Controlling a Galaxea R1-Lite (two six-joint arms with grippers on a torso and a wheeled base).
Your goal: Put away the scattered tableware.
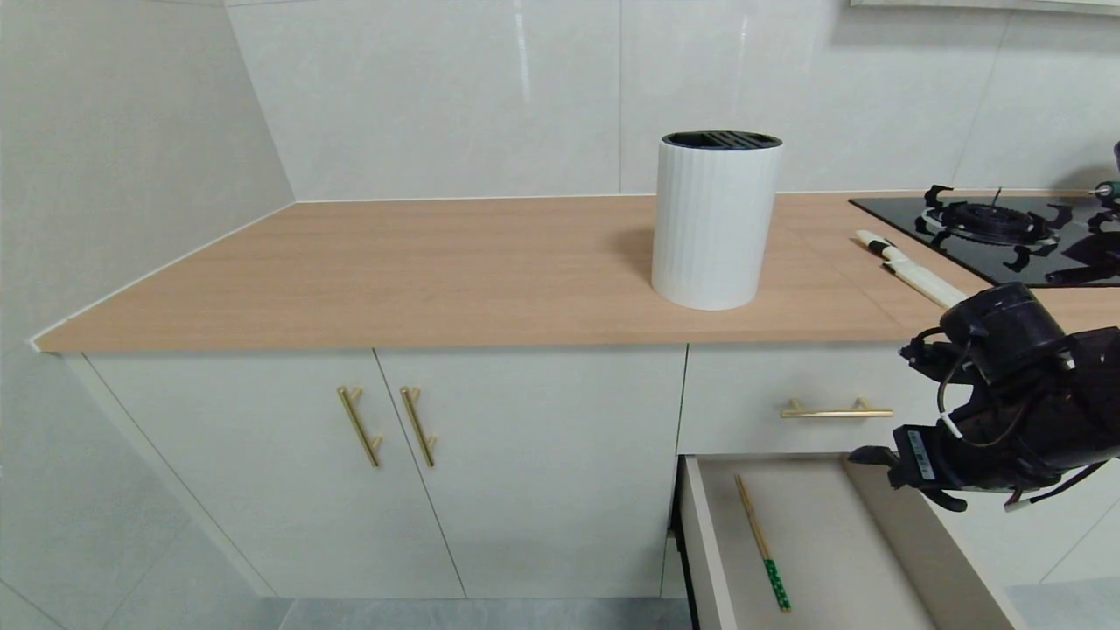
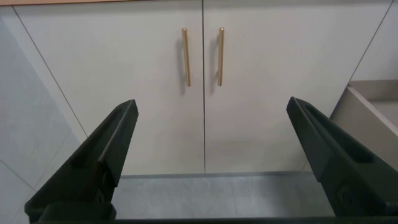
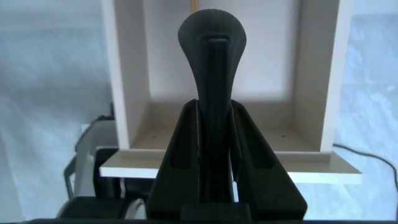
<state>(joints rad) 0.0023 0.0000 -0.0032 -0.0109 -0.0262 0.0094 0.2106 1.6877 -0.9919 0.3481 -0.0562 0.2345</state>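
One white-handled utensil [image 1: 910, 271], from the head view, lies on the worktop [image 1: 394, 271] near the stove [image 1: 989, 223]; green-tipped chopsticks [image 1: 763, 547] lie in the open drawer [image 1: 700, 534]. Left wrist view: my left gripper [image 2: 211, 106] gapes wide before cabinet doors [image 2: 155, 93]. Right wrist view: my right gripper [image 3: 212, 31] is closed on a black object above the drawer. I judge it should open before it reaches for the utensil. No writing is legible.

The head camera sits high, looking forward and down at the long light-brown wooden countertop [image 1: 394, 271]. The left wrist camera is low and faces the two thin gold door handles [image 2: 185, 56] from near; the head camera sees them too. The right wrist camera looks into the pale open drawer [image 3: 121, 74], which all three show.
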